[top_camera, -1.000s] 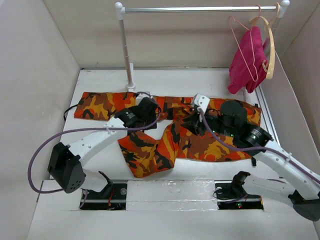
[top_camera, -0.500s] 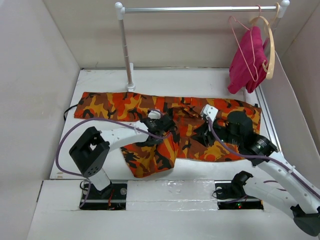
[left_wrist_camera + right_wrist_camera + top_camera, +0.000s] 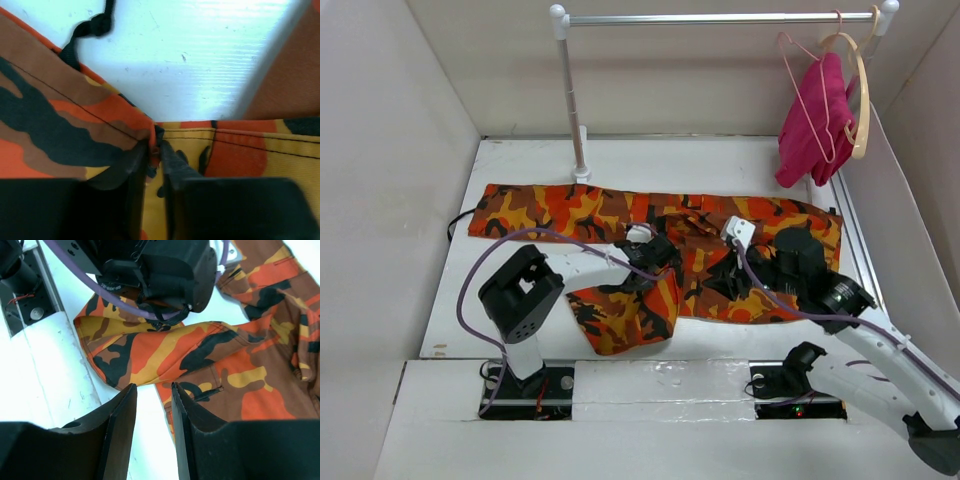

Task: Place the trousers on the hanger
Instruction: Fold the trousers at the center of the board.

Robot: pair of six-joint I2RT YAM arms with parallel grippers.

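Left arm: since a second ago it has folded in over its base and carried the left gripper (image 3: 655, 257) right and nearer, onto the middle of the trousers (image 3: 555, 210), where the two legs part.
Left fingers (image 3: 176, 170): drawn in from a wider gap until almost together, with a raised ridge of camouflage cloth at the seam nipped between the tips (the wrist view shows this best).
Right arm: the right gripper (image 3: 152, 402) has slid a little nearer and now hangs over the waist end, just right of the left one.
Right fingers (image 3: 192, 435): a plain gap between them, and nothing in it.
Trousers: flat on the table (image 3: 720, 165), far leg stretched out to the left, near leg angled toward the near edge, waist to the right; the cloth has barely shifted.
Hanger: the hanger (image 3: 792, 52) is well apart from both arms, hooked on the rail (image 3: 720, 18) at the far right, beside a magenta cloth (image 3: 810, 120) and a wooden hanger (image 3: 861, 95).
Meaning: a pinch at the crotch looks like a first hold for lifting or folding; with the hanger untouched, most of the job seems to remain.
Surface: white, smooth, faintly scuffed.
Room: plain beige panels (image 3: 390, 150) on the left, far and right sides; the rail stands on a white post (image 3: 570, 100) at the far side.
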